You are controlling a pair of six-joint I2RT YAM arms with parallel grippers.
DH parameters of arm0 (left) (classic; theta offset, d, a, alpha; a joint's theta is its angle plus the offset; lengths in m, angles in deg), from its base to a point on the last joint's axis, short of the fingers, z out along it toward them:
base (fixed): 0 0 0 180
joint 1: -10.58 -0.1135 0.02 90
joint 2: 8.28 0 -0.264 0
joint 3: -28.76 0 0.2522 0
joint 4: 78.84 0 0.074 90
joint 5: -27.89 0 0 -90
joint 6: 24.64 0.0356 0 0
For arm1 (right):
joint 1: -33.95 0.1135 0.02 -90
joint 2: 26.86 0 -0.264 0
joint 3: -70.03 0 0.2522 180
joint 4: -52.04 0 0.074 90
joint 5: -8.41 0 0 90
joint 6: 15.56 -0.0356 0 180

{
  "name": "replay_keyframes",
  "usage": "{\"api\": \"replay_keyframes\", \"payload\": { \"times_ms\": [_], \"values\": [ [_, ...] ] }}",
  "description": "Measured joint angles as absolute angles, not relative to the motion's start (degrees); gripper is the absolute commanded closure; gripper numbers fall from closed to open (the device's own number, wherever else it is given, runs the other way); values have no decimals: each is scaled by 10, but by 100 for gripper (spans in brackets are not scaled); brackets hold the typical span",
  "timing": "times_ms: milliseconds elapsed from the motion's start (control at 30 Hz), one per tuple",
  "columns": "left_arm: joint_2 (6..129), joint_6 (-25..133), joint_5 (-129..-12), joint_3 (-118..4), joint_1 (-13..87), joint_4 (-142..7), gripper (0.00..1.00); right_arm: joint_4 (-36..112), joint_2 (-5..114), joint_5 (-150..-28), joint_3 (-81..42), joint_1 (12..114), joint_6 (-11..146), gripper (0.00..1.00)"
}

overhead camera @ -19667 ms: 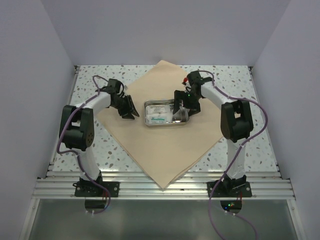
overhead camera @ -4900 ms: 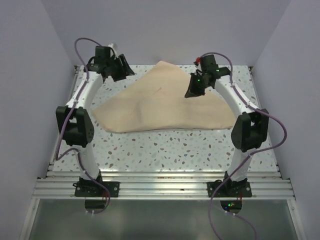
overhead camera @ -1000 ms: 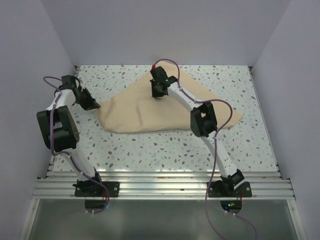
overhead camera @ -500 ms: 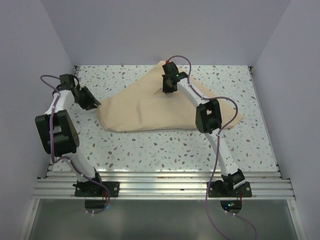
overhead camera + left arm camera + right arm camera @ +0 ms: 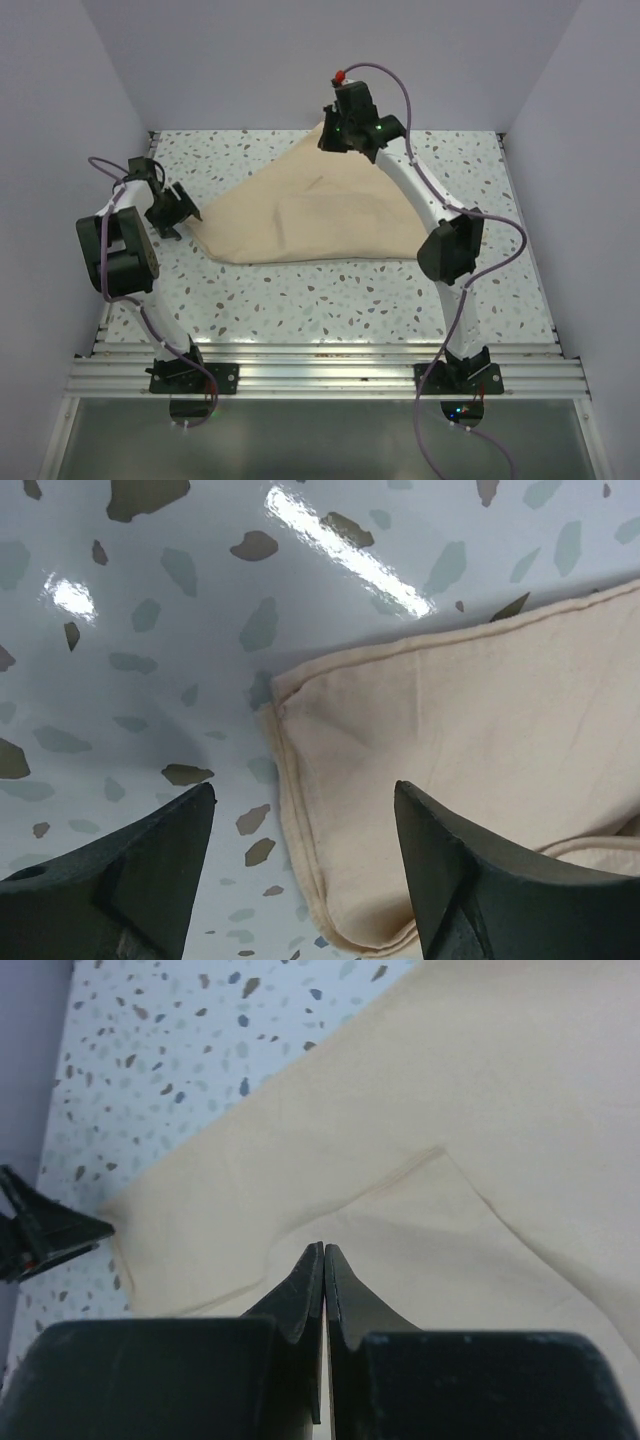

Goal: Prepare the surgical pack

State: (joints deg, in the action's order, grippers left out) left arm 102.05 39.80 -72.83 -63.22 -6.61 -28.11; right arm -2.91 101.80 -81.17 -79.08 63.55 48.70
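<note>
The surgical pack shows as a big beige cloth (image 5: 320,215) lying folded over on the speckled table, with a rough triangle outline and soft creases. Its left corner (image 5: 300,710) lies flat on the table. My left gripper (image 5: 186,213) (image 5: 302,790) hovers open over that corner, one finger to each side, and holds nothing. My right gripper (image 5: 333,138) (image 5: 324,1248) is shut and empty. It is raised above the far corner of the cloth (image 5: 480,1080) and looks down on it. The left gripper (image 5: 50,1230) shows at the left edge of the right wrist view.
The speckled table (image 5: 330,290) is boxed in by pale walls on the left, right and back. An aluminium rail (image 5: 320,375) with both arm bases runs along the near edge. The right arm's elbow (image 5: 450,250) hangs over the cloth's right end.
My left gripper has opened at the cloth's left corner, which now lies free. My right arm has lifted off the cloth's middle and swung back towards its far corner, still shut.
</note>
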Motion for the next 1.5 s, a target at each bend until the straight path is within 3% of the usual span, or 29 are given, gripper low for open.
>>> {"api": "replay_keyframes", "payload": {
  "times_ms": [367,667,733,967,1000,1400,1433,1467,1500],
  "values": [
    [1084,412,-717,-691,-67,-282,31,-33,996,-867,-728,735,468,100],
    [1088,406,-781,-677,-62,-327,42,-42,1007,-878,-728,736,459,100],
    [1090,405,-792,-677,-58,-334,48,-42,1011,-879,-733,737,457,100],
    [1106,403,-832,-675,-49,-351,99,-45,1037,-892,-749,763,454,100],
    [1107,401,-835,-675,-47,-351,100,-46,1042,-893,-753,767,454,100],
    [1088,398,-834,-650,-43,-354,98,-48,1069,-917,-748,787,444,100],
    [1086,397,-833,-649,-42,-352,88,-48,1069,-917,-748,787,444,100],
    [1083,397,-829,-649,-42,-349,66,-48,1069,-917,-748,787,443,100],
    [1080,395,-823,-648,-42,-344,57,-48,1069,-917,-748,787,443,100]
  ]
}}
